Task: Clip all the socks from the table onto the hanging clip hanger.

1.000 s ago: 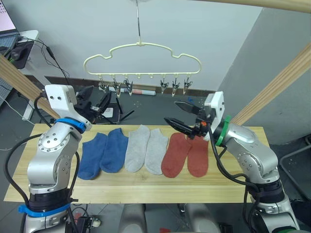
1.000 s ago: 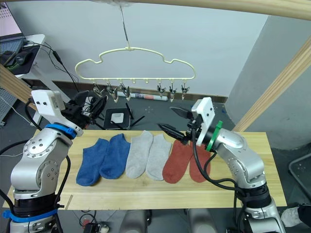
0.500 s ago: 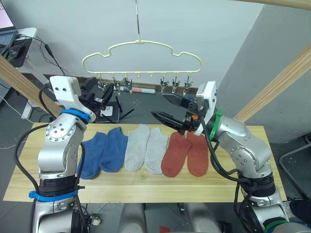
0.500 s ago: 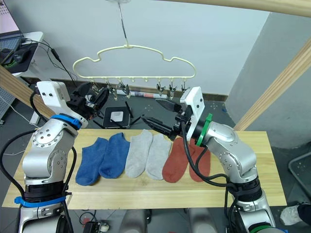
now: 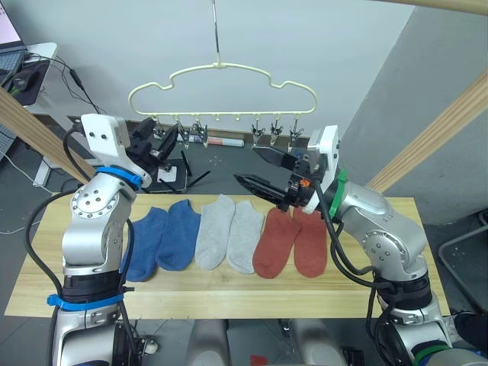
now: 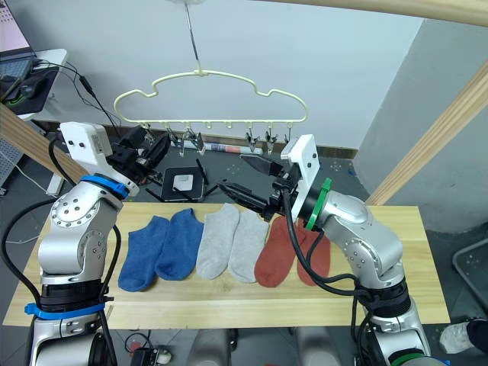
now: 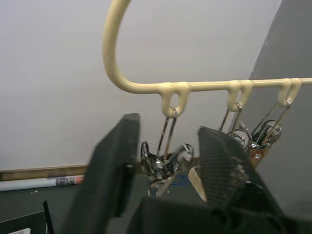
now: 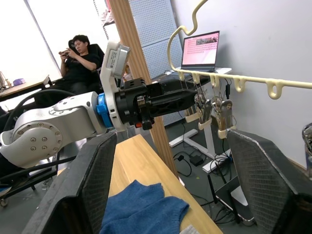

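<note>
No words, numbers, brand names or signs can be read anywhere. The open laptop beyond the right claw shows a pink screen with small rows of marks, too small to make out. The white roll lying on the floor below the left claw carries a small printed patch, too blurred to read.
</note>
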